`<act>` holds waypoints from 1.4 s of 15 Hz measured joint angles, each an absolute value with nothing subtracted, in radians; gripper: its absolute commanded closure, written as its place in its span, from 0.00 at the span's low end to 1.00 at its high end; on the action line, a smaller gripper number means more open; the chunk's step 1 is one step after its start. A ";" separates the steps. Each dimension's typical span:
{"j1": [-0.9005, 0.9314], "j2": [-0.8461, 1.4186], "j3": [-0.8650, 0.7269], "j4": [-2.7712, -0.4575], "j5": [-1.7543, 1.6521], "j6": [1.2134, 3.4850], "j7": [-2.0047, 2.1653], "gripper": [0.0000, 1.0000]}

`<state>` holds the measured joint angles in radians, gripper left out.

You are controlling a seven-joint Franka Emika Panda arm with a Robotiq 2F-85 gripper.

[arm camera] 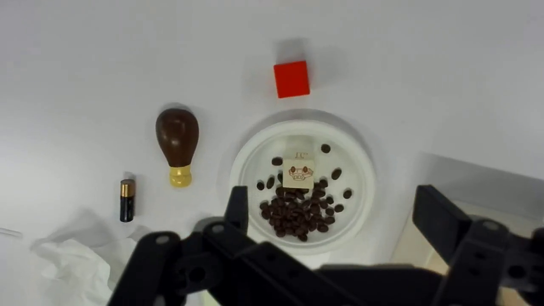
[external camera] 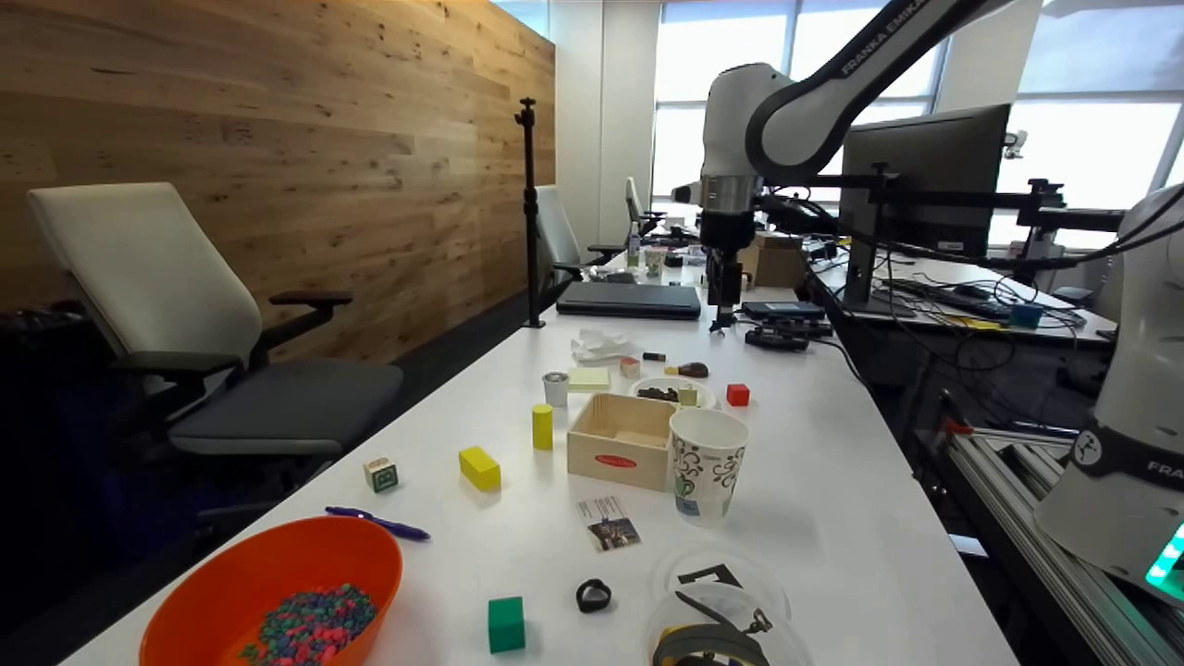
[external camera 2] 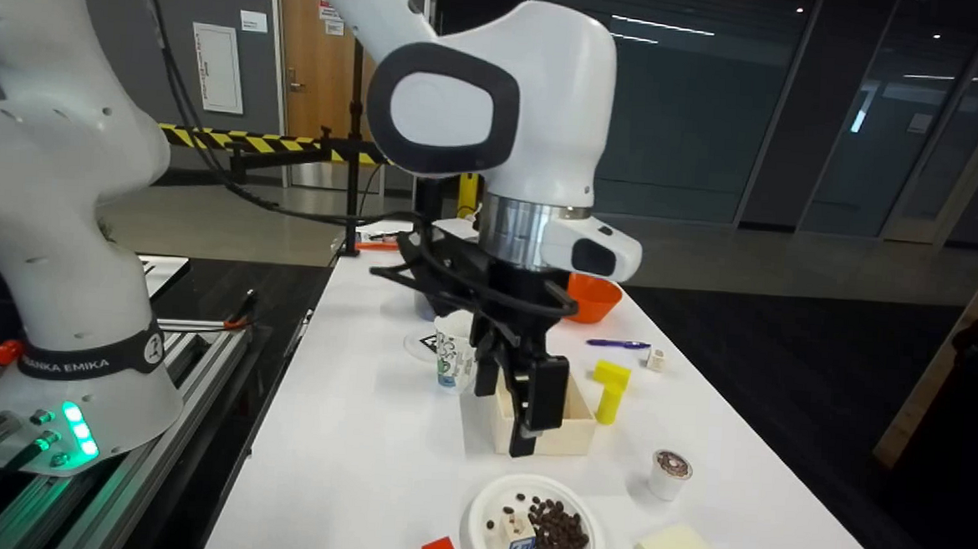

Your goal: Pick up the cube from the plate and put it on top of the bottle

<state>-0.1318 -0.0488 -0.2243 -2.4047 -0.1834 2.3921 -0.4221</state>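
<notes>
The cube (arm camera: pixel 298 173), a pale wooden block with a printed face, sits on the white plate (arm camera: pixel 366 182) beside dark coffee beans. The cube (external camera: pixel 687 396) (external camera 2: pixel 517 535) and plate (external camera: pixel 710 400) (external camera 2: pixel 484 504) show in both exterior views. The bottle (external camera: pixel 556 389), small and whitish, stands upright near the plate; its brown patterned top shows in an exterior view (external camera 2: pixel 669 476). It is out of the wrist view. My gripper (arm camera: pixel 332 199) is open and empty, above the table; the cube lies ahead of its fingers, toward the left one. It shows in both exterior views (external camera: pixel 722 319) (external camera 2: pixel 504 413).
A wooden box (external camera: pixel 615 462) and a tall paper cup (external camera: pixel 708 462) stand close to the plate. A red cube (arm camera: pixel 292 79), a brown-and-yellow bulb-shaped object (arm camera: pixel 177 142) and a battery (arm camera: pixel 127 200) lie around it. Yellow blocks (external camera: pixel 542 427) stand beside the box.
</notes>
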 measured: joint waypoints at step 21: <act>-0.168 0.241 -0.184 -2.259 -0.045 2.497 -0.471 0.00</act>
<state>-0.1684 0.2408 -0.1843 -2.2591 -0.0447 2.4974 -0.4708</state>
